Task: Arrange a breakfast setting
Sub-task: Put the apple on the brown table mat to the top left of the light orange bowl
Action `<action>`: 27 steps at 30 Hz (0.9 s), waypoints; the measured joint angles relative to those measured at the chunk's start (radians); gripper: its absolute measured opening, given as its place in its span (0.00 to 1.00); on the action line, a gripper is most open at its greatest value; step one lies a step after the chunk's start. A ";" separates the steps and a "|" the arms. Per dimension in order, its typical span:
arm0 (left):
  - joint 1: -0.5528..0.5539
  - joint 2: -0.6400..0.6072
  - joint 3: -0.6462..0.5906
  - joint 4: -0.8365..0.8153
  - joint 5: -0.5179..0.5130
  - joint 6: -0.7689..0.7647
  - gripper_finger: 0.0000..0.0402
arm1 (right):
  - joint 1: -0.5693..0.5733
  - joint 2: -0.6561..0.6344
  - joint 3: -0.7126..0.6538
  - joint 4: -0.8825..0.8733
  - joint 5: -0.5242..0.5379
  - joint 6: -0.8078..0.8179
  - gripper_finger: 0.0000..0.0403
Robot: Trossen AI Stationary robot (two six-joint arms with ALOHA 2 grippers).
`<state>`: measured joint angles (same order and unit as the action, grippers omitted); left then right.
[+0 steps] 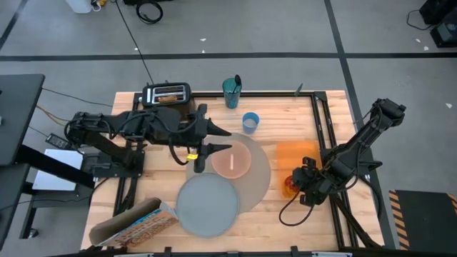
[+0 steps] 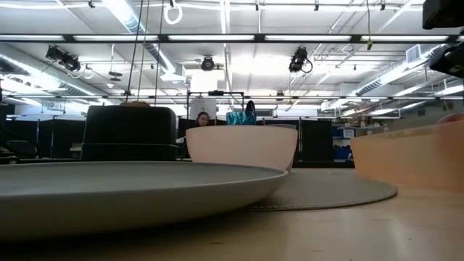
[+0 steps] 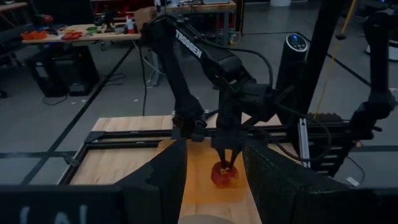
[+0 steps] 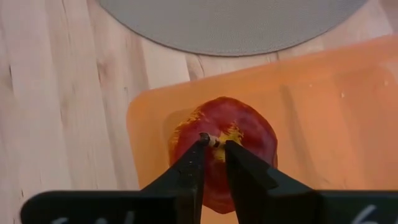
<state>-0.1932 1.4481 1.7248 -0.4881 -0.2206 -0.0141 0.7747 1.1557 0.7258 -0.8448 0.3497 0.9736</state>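
Observation:
A red apple [image 4: 239, 134] is over the orange tray [image 4: 323, 112] at the table's right, with my right gripper [image 4: 213, 142] part open just above it; it also shows in the left wrist view [image 3: 224, 175]. My left gripper [image 1: 223, 141] is open and empty, hovering by the far left rim of the pink bowl [image 1: 232, 162]. The bowl stands on the round grey-beige placemat [image 1: 258, 182]. The grey plate [image 1: 207, 205] overlaps the placemat's near left edge. The light-blue cup [image 1: 250, 122] stands behind the placemat. Toast [image 1: 168, 98] sticks up in the black toaster [image 1: 166, 93]. My right gripper's two part-open fingertips are at the apple's short stem [image 4: 214, 139], not yet pinching it. The fingers come from above, pointing down. The apple is upright, stem up, over the orange tray; whether its bottom rests on the tray, I cannot tell.
A teal cup [image 1: 231, 93] stands at the far edge beside the toaster. A cereal box [image 1: 136, 225] lies at the near left corner. Black frame rails [image 1: 325, 128] run along the table's right and far sides.

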 joint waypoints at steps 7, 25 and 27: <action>0.001 -0.004 0.000 -0.007 0.009 0.001 0.41 | -0.007 0.001 0.000 0.026 0.022 -0.008 0.20; -0.045 -0.004 0.000 -0.008 0.025 -0.056 0.41 | 0.001 -0.060 0.019 -0.027 0.003 0.014 0.28; -0.053 -0.004 0.000 -0.008 0.023 -0.059 0.41 | 0.013 -0.063 0.019 -0.061 0.000 0.027 0.31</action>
<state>-0.2466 1.4437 1.7248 -0.4965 -0.1975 -0.0729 0.7877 1.0927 0.7444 -0.9058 0.3494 1.0003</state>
